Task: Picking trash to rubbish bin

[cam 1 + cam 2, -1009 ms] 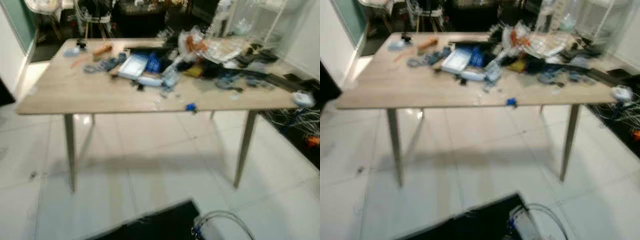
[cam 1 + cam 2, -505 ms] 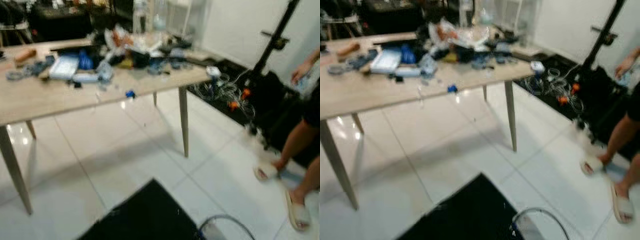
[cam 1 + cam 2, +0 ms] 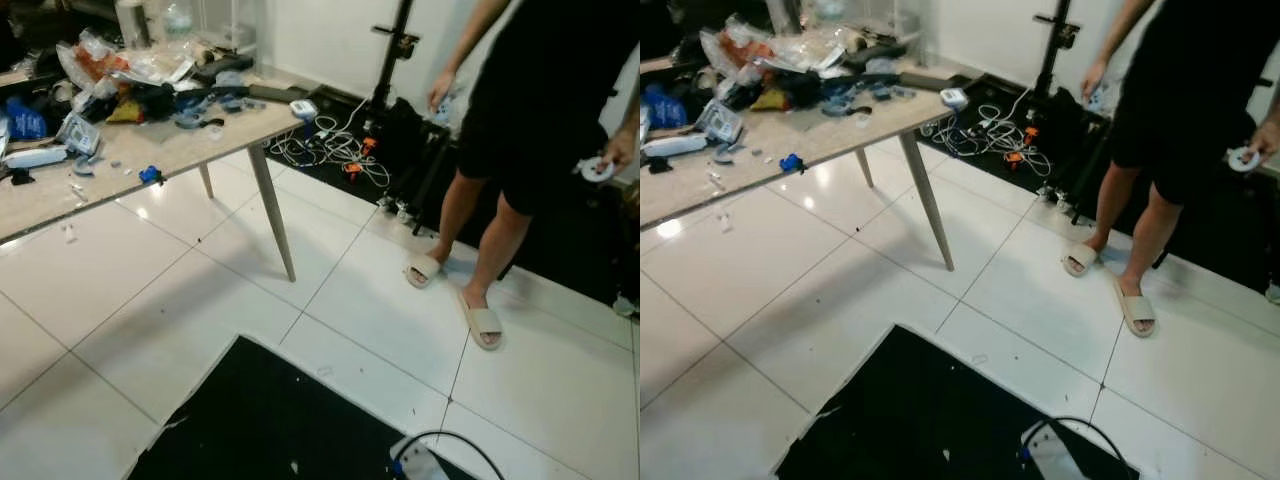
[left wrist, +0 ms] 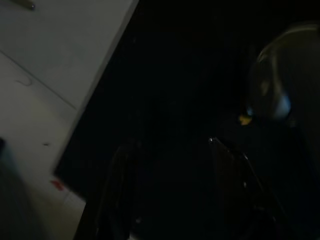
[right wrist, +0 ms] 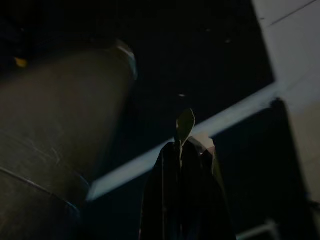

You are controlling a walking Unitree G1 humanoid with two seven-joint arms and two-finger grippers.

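While the camera is swinging right, away from the bench (image 3: 120, 170), the right end effector (image 5: 186, 145) is seemingly clenching a pale scrap (image 5: 186, 122); the left end effector's (image 4: 175, 190) grip is unreadable.

Head views are evenly lit from overhead and fairly sharp, with slight softness at the edges. Glare spots are seen on the glossy white tiled floor (image 3: 790, 300) beneath the light wooden tabletop (image 3: 840, 135). Wrist views are very dark and grainy; the black fingers (image 5: 185, 200) are barely made out, blurred.
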